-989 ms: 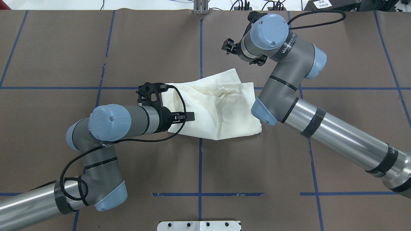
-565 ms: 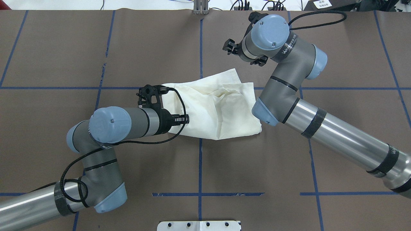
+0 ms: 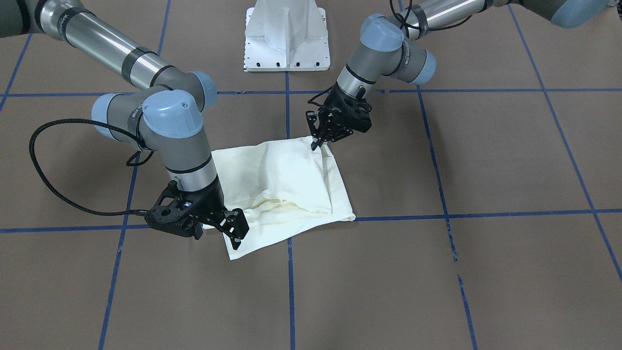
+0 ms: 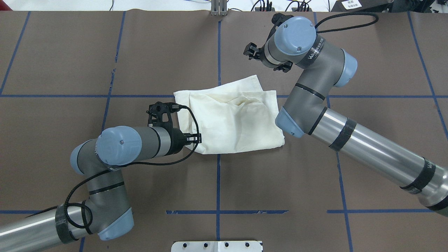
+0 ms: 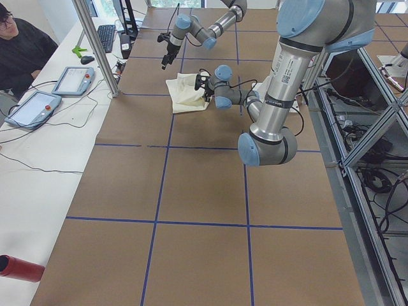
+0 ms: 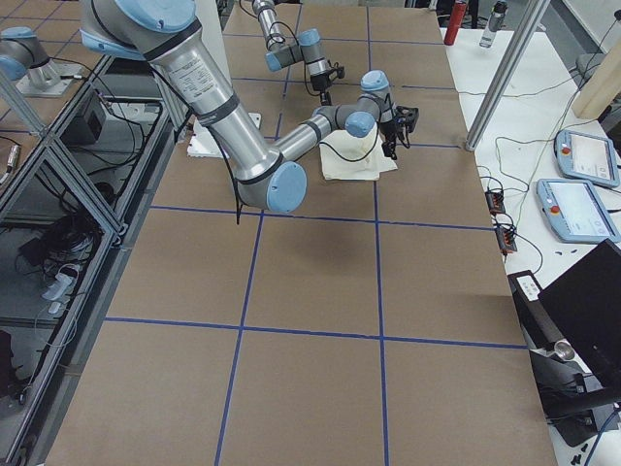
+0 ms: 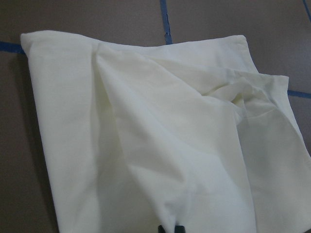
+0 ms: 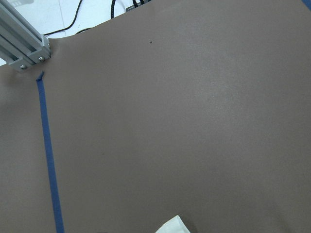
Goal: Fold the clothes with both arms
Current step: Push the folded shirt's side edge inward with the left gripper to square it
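- The cream-white long-sleeved T-shirt (image 4: 231, 122) lay folded into a rumpled rectangle, plain side up, in the middle of the brown paper-covered bench (image 4: 157, 52).
- The black two-finger left end effector (image 4: 198, 139) was at the shirt's near left corner, fingers together; whether they pinched cloth could not be told.
- The black right end effector (image 4: 250, 51) hung just beyond the shirt's far corner, fingers apart and holding nothing.

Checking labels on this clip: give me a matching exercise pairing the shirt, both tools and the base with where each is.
1 shirt; 2 left tool; 3 right tool; 4 base
A by the shirt's corner farthest from the robot
B white, at the robot's edge of the table
C cream, folded, mid-table
D at the shirt's near corner, robot's left side
Pairs: 1-C, 2-D, 3-A, 4-B
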Action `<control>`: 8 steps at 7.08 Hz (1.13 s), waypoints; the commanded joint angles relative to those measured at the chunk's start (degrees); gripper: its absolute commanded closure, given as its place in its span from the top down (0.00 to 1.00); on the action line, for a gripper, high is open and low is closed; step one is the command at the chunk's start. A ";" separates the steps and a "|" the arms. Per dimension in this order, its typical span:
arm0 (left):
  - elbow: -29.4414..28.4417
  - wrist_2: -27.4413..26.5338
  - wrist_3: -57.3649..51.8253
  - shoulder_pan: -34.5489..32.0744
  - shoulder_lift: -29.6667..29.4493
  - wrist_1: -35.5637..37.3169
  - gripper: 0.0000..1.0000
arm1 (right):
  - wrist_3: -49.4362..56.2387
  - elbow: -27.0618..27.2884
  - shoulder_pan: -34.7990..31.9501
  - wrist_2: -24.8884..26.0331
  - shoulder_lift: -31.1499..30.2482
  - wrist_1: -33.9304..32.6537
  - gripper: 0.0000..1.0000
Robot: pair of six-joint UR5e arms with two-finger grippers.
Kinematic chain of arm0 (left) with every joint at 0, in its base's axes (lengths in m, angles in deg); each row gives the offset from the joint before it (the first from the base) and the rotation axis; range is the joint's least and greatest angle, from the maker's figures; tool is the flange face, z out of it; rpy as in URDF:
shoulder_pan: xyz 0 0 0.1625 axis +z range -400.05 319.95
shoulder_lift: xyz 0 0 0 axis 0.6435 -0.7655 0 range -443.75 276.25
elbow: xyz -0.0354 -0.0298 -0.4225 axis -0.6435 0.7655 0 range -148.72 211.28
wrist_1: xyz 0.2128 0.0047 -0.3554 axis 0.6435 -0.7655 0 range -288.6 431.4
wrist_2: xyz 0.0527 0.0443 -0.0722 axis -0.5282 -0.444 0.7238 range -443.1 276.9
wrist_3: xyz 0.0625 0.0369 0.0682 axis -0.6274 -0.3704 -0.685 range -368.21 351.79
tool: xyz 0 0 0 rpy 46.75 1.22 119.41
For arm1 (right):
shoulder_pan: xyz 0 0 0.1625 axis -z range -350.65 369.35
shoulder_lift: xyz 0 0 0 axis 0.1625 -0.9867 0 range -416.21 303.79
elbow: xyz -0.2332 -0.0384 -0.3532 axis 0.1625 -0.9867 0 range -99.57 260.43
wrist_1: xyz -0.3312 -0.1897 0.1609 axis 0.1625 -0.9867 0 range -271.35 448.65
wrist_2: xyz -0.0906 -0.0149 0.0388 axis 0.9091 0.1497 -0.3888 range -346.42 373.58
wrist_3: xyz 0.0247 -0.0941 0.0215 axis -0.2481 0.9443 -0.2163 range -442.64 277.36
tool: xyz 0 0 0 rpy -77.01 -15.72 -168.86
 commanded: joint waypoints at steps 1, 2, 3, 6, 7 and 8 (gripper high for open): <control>-0.42 -1.24 0.03 1.31 2.26 -2.26 0.00 | 0.00 -0.07 0.00 0.01 -0.07 0.00 0.97; -0.68 -1.24 0.03 1.40 3.57 -3.76 0.00 | 0.00 -0.07 0.00 0.01 -0.07 0.00 0.97; -0.77 -1.24 0.03 1.48 4.89 -5.17 0.00 | 0.09 -0.07 0.00 0.01 -0.07 0.00 0.97; 1.59 -0.45 -0.41 1.22 4.38 -5.80 0.99 | 1.22 -0.07 0.00 -0.34 -0.07 0.09 1.00; 3.34 -0.01 -0.41 -0.26 4.20 -4.93 1.00 | 2.02 -0.07 0.00 -0.43 0.02 0.09 1.00; 3.36 2.86 0.11 -2.45 3.77 -3.09 1.00 | 2.11 -0.07 0.00 -0.52 0.02 0.18 1.00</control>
